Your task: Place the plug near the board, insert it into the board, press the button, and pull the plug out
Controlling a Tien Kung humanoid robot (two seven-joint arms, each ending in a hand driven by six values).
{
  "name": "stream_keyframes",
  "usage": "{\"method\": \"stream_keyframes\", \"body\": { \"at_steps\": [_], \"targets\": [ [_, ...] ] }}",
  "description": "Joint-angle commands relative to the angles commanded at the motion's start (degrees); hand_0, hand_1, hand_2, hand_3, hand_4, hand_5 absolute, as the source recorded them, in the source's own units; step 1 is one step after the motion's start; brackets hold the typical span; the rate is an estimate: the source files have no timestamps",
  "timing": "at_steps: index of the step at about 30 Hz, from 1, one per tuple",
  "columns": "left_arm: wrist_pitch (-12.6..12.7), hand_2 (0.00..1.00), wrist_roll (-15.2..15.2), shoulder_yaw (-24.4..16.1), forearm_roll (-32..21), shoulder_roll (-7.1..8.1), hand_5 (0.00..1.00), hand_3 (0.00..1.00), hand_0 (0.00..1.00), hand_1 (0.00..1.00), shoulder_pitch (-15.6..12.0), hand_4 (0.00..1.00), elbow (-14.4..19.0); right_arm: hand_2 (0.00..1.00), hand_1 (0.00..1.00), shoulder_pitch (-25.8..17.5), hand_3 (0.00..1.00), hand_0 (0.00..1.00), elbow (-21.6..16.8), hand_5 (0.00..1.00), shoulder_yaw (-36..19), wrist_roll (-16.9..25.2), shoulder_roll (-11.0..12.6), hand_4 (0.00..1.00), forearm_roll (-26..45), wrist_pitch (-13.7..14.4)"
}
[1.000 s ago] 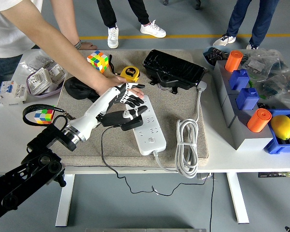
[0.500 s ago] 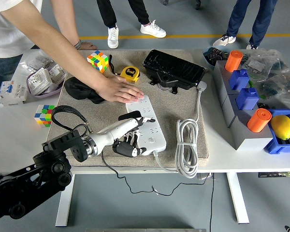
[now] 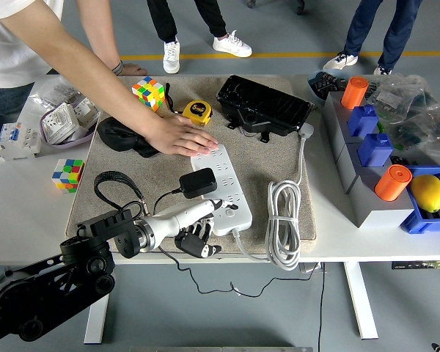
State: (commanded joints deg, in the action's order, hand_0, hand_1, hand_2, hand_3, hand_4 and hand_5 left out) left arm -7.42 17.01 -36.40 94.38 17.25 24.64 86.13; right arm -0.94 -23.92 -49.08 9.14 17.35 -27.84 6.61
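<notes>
Sitting in the board (image 3: 221,191), the plug (image 3: 199,182) is seen seated in the strip's left row of sockets, its black cable looping off to the left across the mat (image 3: 257,158). The strip is pinned at its far end by a person's hand (image 3: 182,136), laid flat on it. The left hand (image 3: 196,233) is seen low at the mat's near edge, just beside the strip's near-left corner and clear of the plug; fingers are curled under w/ nothing in them, one white finger stretched toward the strip. The right hand is not in view.

Progress, as judged: plug brought over and inserted, so steps 1–2 appear done. Whether the button has been pressed can't be told; a button is made out at the strip's near end, by the outstretched fingertip, but not its state at this res. The pull-out is clearly left, since the plug sits in its socket.

Vs. 0.5 s ago: the plug was then covered by the hand on the strip; now it is exposed and let go, and the arm has been drawn back toward the near edge. Vs. 1 s ago: the hand was much farther up, by the strip's far end w/ the plug under it, next to the person's hand. That hand has hardly moved throughout.
</notes>
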Motion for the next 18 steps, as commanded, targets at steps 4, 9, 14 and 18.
{"method": "stream_keyframes", "body": {
  "at_steps": [4, 9, 14, 18],
  "targets": [
    [-0.1, 0.232, 0.3, 0.8, 0.2, -0.25, 0.002, 0.883, 0.060, 0.110, 0.4, 0.719, -0.9, 0.550, 0.599, 0.0, 0.549, 0.600, 0.0, 0.287, -0.1, 0.0, 0.0, 0.791, 0.0, 0.0],
    [0.1, 0.232, 0.4, 1.3, 0.4, -0.60, 0.002, 0.882, 0.060, 0.110, 0.5, 0.718, -2.0, 0.550, 0.599, -0.1, 0.549, 0.600, -0.1, 0.286, -0.2, 0.0, 0.1, 0.791, -0.1, 0.0],
    [0.1, 0.232, 0.5, 1.5, 0.7, -0.67, 0.002, 0.882, 0.060, 0.110, 0.5, 0.718, -2.5, 0.550, 0.599, 0.0, 0.549, 0.600, -0.4, 0.286, -0.5, 0.0, 0.1, 0.791, -0.4, 0.0],
    [0.2, 0.232, 0.7, 1.5, 0.7, -0.86, 0.002, 0.883, 0.060, 0.109, 0.7, 0.725, -2.8, 0.550, 0.599, 0.0, 0.548, 0.600, -0.5, 0.286, -0.7, 0.0, 0.1, 0.791, -0.5, 0.0]
  ]
}}
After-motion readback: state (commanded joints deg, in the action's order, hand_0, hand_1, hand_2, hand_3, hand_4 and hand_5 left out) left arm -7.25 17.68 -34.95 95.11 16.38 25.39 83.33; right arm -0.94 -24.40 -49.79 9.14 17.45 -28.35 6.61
